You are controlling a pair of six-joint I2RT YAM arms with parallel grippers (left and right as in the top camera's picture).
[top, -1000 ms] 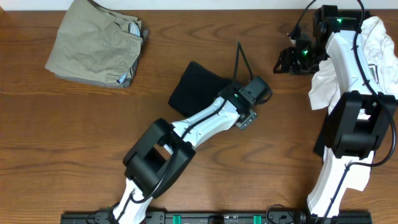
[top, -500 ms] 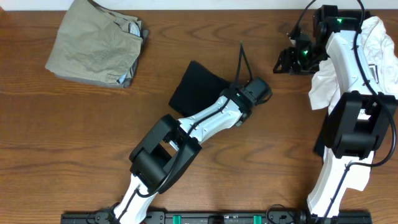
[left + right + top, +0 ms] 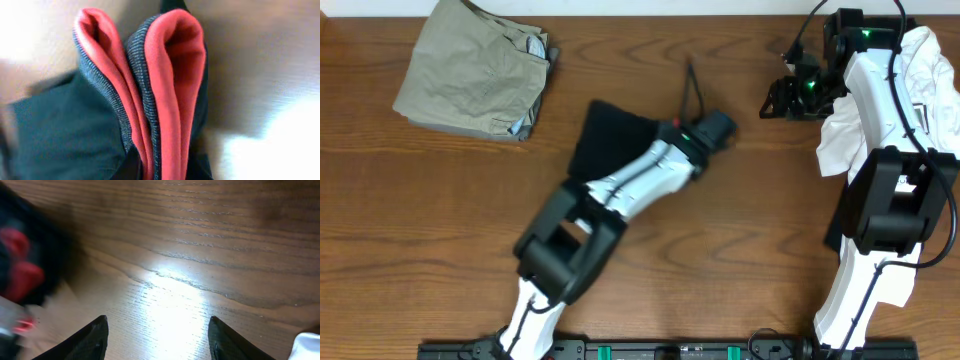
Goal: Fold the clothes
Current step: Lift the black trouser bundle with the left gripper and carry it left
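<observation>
Task item: the black trousers (image 3: 605, 140) are lying as a bunched dark heap just off the table's centre, toward 11 o'clock.
Waistband: in the left wrist view the grey waistband (image 3: 145, 85) is filling the frame close up. It is standing doubled into two folds with red-orange inner faces showing, and black cloth is spreading away toward 8 o'clock of that view.
Left arm: it is reaching from the 6 o'clock edge diagonally toward 1 o'clock, its forearm passing over the 4 o'clock side of the heap.
Left gripper (image 3: 705, 130): it is sitting at the 3 o'clock end of the heap. Its fingers are pressing together, pinching the black trousers at the waistband. The fingertips themselves are not showing in either view.
Right gripper (image 3: 160, 340): its fingers are standing spread apart with only bare wood between them, gripping nothing. Seen from overhead it is hovering at the table's 1 o'clock, well apart from the heap.
Right arm: it is running along the 3 o'clock edge, over the white T-shirt (image 3: 925, 90), which is lying crumpled there.
Khaki trousers (image 3: 470, 70): they are lying as a folded stack at the 10 o'clock corner, well apart from the heap and both grippers.
Table (image 3: 440, 220): brown wood grain; a patch of glare is showing in the right wrist view.
Unclear: a blurred black-and-red shape is sitting at the 9 o'clock edge of the right wrist view; I cannot tell what it is.
</observation>
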